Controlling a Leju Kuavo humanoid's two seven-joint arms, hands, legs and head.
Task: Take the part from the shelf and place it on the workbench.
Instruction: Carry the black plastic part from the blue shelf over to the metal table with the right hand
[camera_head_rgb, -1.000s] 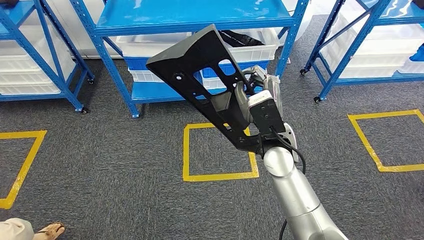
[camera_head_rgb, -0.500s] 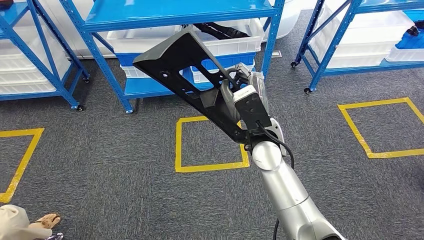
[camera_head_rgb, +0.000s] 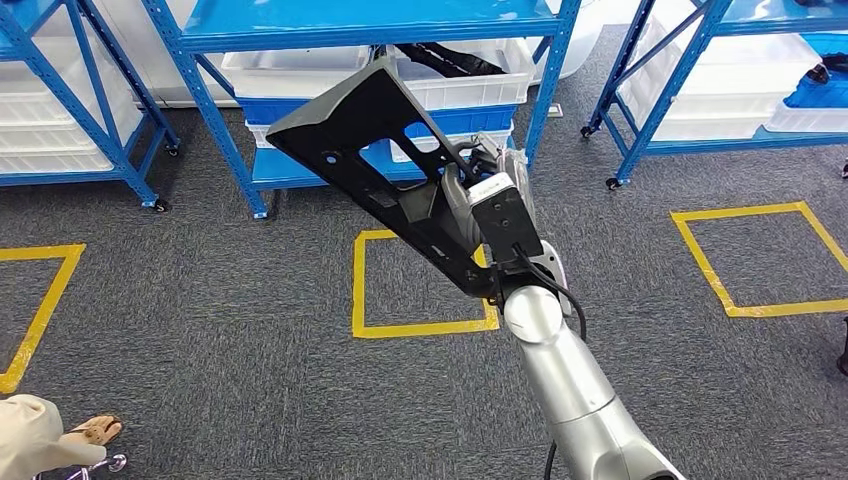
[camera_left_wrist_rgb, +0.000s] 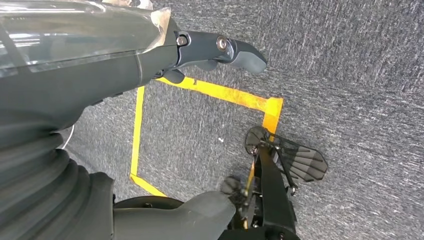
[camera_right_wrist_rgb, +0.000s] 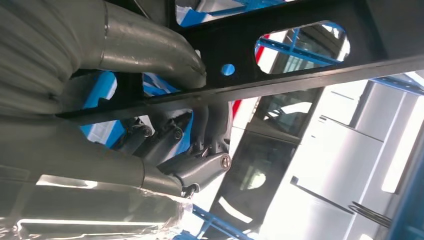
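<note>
Black moulded part (camera_head_rgb: 385, 150) — a long, flat, matte panel with slotted cut-outs and small round holes, widening to an angled end at about eleven o'clock — is held aloft in our right hand (camera_head_rgb: 487, 190), whose fingers wrap its narrow end, well off the blue steel shelf (camera_head_rgb: 370, 25) at twelve o'clock. Over the last second the whole scene has slid sideways while part and hand kept their pose, so we judge the body is turning away toward the workbench, the carry under way. Our left hand (camera_left_wrist_rgb: 150, 55) hangs empty over grey carpet (camera_head_rgb: 200, 330) taped in yellow — fingers loosely apart.
</note>
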